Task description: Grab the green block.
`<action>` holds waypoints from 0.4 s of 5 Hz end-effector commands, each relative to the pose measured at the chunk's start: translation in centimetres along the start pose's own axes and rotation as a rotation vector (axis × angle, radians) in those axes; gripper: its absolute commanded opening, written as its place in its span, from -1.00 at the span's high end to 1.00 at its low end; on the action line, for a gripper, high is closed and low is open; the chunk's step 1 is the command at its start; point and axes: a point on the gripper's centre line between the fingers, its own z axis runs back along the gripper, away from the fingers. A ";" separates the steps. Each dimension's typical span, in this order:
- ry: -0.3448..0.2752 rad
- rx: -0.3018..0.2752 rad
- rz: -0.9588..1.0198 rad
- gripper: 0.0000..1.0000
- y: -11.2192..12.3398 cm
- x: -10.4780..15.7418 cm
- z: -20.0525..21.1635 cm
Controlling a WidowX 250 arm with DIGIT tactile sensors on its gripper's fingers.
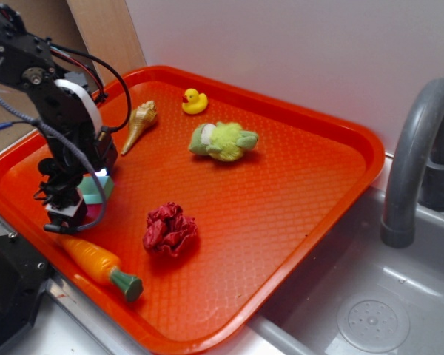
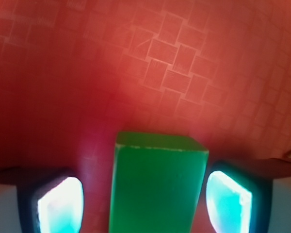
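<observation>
Green block (image 2: 157,187) first: from where I'm standing it is lying near the left edge of the orange tray (image 1: 340,148), mostly hidden behind the robot's wrist, with only a mint corner (image 1: 96,190) peeking out beside the arm. The wrist camera is telling the fuller story. There the block is sitting squarely between the two fingers (image 2: 60,204), its flat top facing up and its long sides running parallel to them.

The gripper (image 2: 145,204) is standing with its jaws apart, one pad on each side of the block and a sliver of red tray showing in the gap on either side, so nothing is being squeezed yet (as far as I can judge, neither pad is touching it).

As for how it is going to handle, I'm guessing light and rigid: a small solid brick with plain matte faces, not something that will squash or crack. The matte finish should be giving the pads decent friction, though the smooth flat sides offer no ridge to catch on, so the pinch needs to land low enough to cover a good part of the side walls. Those two long side faces are looking like the natural place to take hold, about midway along, so the block isn't pivoting out when lifted.

Nearby, the carrot (image 1: 96,262) and the crumpled red cloth (image 1: 169,230) are lying apart from the block; the seashell (image 1: 140,123), rubber duck (image 1: 194,101) and plush toy (image 1: 223,141) are sitting well away.
</observation>
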 end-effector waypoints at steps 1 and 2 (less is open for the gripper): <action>0.003 -0.036 -0.034 1.00 0.4 -0.6 3.0; -0.023 0.033 0.019 1.00 2.3 -0.7 7.8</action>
